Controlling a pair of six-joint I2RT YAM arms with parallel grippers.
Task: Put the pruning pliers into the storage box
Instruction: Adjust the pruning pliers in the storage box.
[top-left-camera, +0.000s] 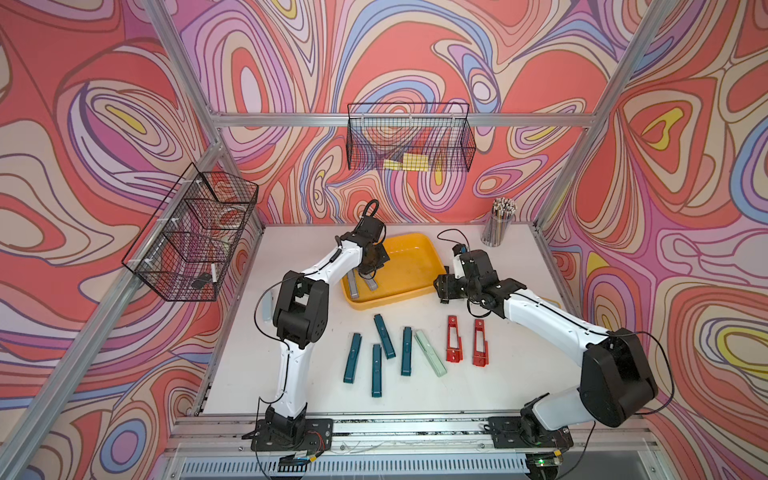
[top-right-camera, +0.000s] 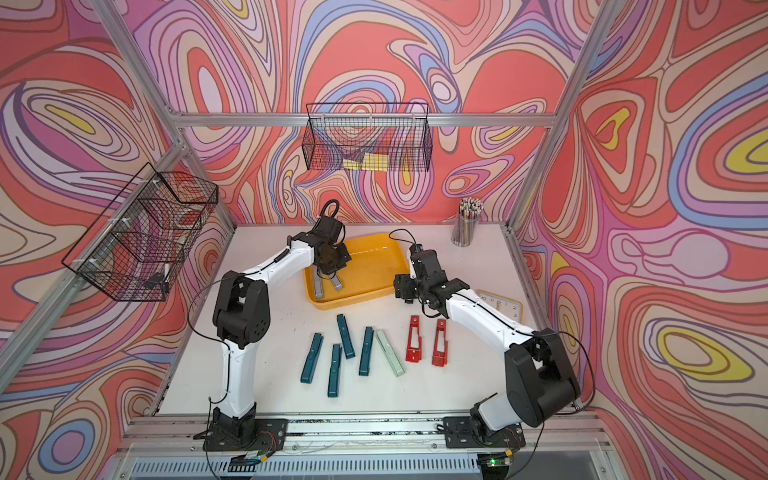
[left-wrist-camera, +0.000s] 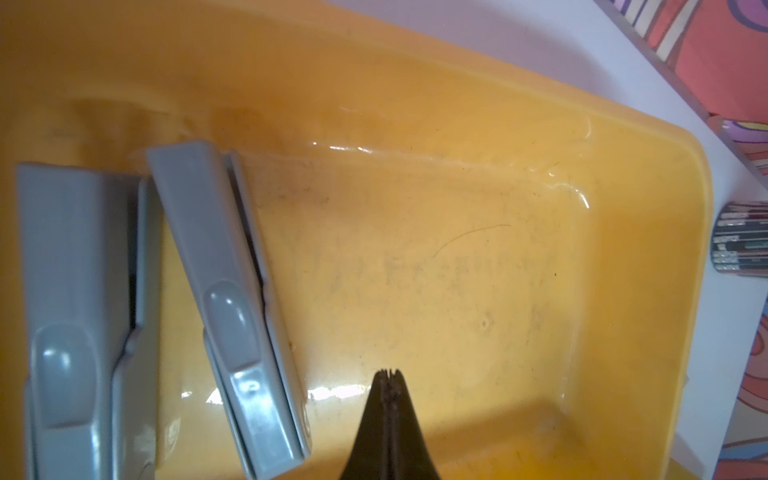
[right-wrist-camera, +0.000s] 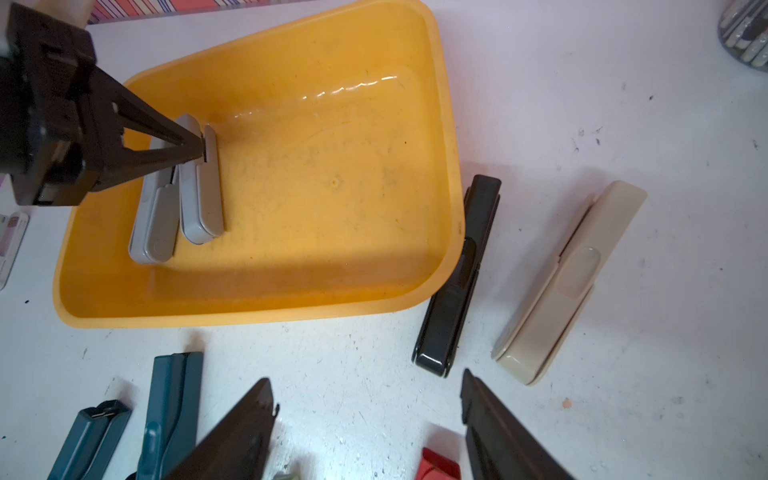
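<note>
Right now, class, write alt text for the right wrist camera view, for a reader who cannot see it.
A yellow storage box holds two grey pruning pliers, with the shut left gripper close by. Beside the box, black pliers and beige pliers lie on the table; the right gripper is open.

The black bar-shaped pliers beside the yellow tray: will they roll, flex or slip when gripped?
The black glossy plastic bar-shaped pliers look rigid, so probably no flexing. Flat sides make rolling unlikely. The glossy shell might slip.
</note>
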